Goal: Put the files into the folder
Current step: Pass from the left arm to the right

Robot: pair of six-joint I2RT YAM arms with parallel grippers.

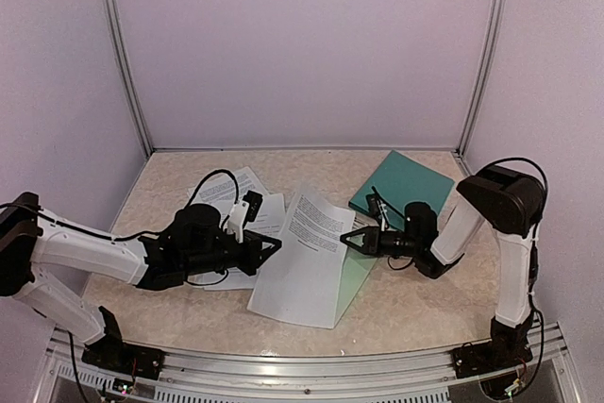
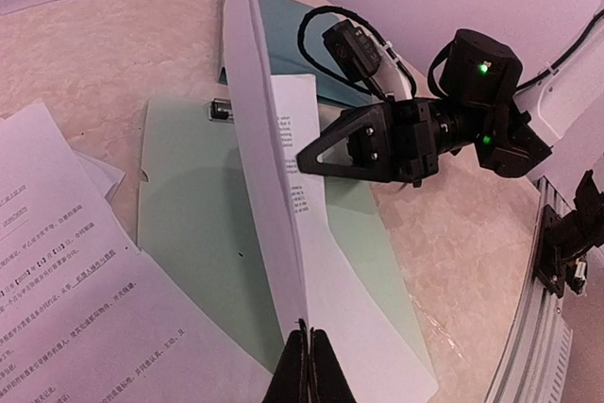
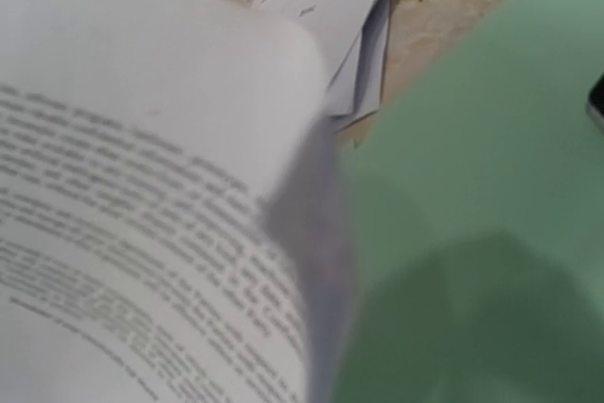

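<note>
One white printed file sheet (image 1: 302, 261) is lifted between both grippers and bowed upward. My left gripper (image 1: 274, 245) is shut on its left edge; in the left wrist view that gripper (image 2: 309, 342) pinches the sheet (image 2: 255, 139), which stands on edge. My right gripper (image 1: 345, 241) meets the opposite edge and looks shut on it (image 2: 304, 159). Its own fingers are hidden in the right wrist view behind the blurred sheet (image 3: 142, 233). The dark teal folder (image 1: 401, 186) lies closed at the back right (image 2: 283, 25). More files (image 1: 236, 197) lie behind the left arm (image 2: 57, 261).
A pale mint-green clipboard (image 1: 359, 276) lies under the lifted sheet, its silver clip (image 2: 220, 109) toward the folder. It fills the right of the right wrist view (image 3: 491, 186). Enclosure walls stand on three sides, and a metal rail (image 1: 302, 370) runs along the near edge.
</note>
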